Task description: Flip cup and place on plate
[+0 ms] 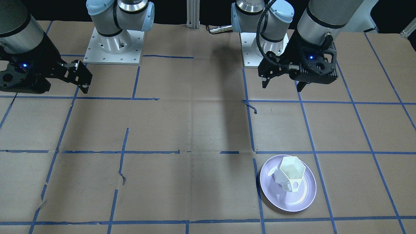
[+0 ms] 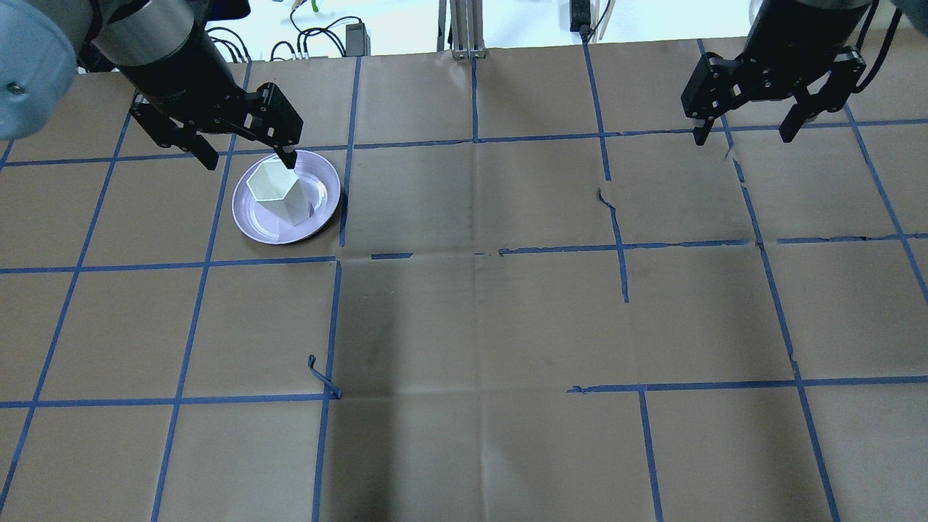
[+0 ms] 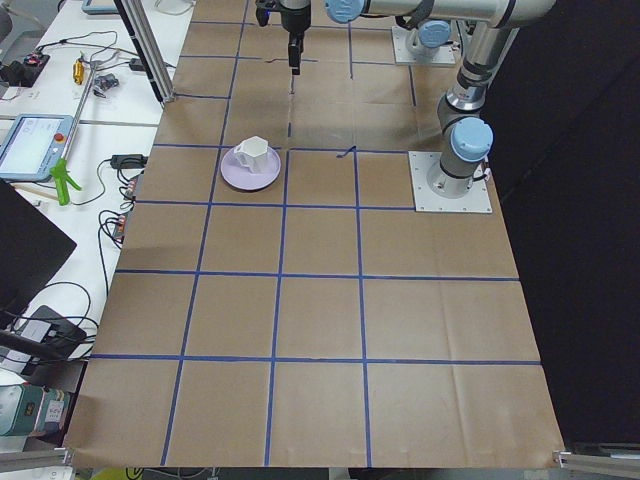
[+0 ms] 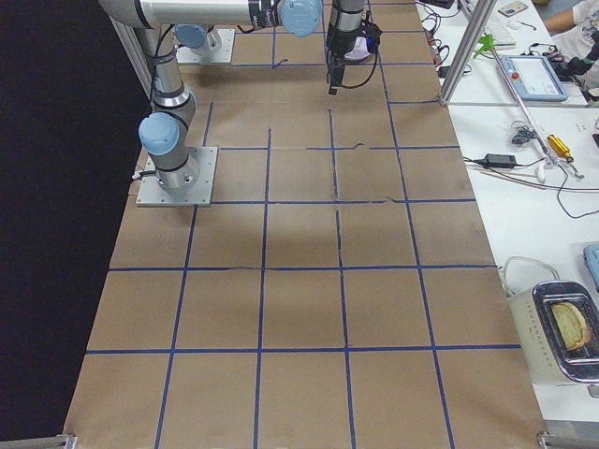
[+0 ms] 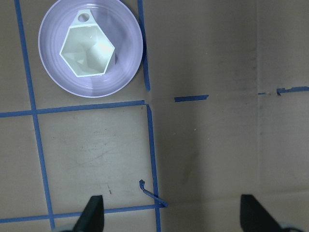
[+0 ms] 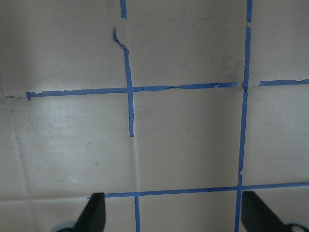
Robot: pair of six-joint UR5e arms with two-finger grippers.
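Observation:
The white faceted cup (image 1: 291, 174) stands upright, mouth up, on the lavender plate (image 1: 276, 198), handle toward the operators' side. Both also show in the overhead view, cup (image 2: 275, 190) and plate (image 2: 250, 225), and in the left wrist view, cup (image 5: 87, 50) and plate (image 5: 58, 82). My left gripper (image 1: 282, 86) is open and empty, raised well above the table and back from the plate toward the robot base; it also shows in the overhead view (image 2: 250, 161). My right gripper (image 2: 742, 136) is open and empty, high over bare table far from the plate.
Brown paper with a blue tape grid covers the table (image 2: 478, 326). The two arm bases (image 1: 113, 42) (image 1: 263, 48) and an aluminium post (image 1: 195, 13) stand at the robot's edge. Benches with cables and devices (image 3: 60, 150) line the long side opposite the arm bases.

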